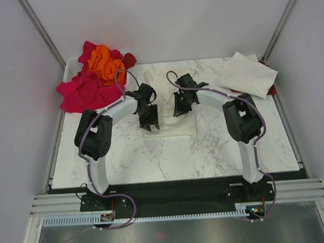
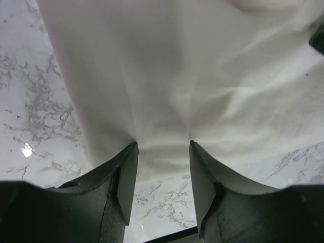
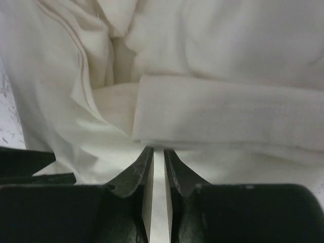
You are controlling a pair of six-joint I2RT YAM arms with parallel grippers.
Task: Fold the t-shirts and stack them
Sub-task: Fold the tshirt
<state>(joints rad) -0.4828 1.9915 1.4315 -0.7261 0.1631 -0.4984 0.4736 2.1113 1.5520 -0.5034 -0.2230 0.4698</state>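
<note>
A cream t-shirt (image 1: 161,88) lies spread on the marble table (image 1: 169,154) between my two grippers. My left gripper (image 1: 150,122) is open, and its fingertips (image 2: 132,148) rest at the shirt's near edge (image 2: 177,76) with bare marble between the jaws. My right gripper (image 1: 180,106) is nearly shut over the same cream shirt (image 3: 228,50), with nothing pinched between its jaws (image 3: 158,149). A folded sleeve or hem (image 3: 223,114) lies just ahead of its tips.
A heap of magenta (image 1: 80,90), orange (image 1: 104,60) and dark red (image 1: 128,60) shirts sits at the back left corner. A folded cream shirt (image 1: 246,75) lies at the back right on something red (image 1: 271,90). Grey walls close in the table.
</note>
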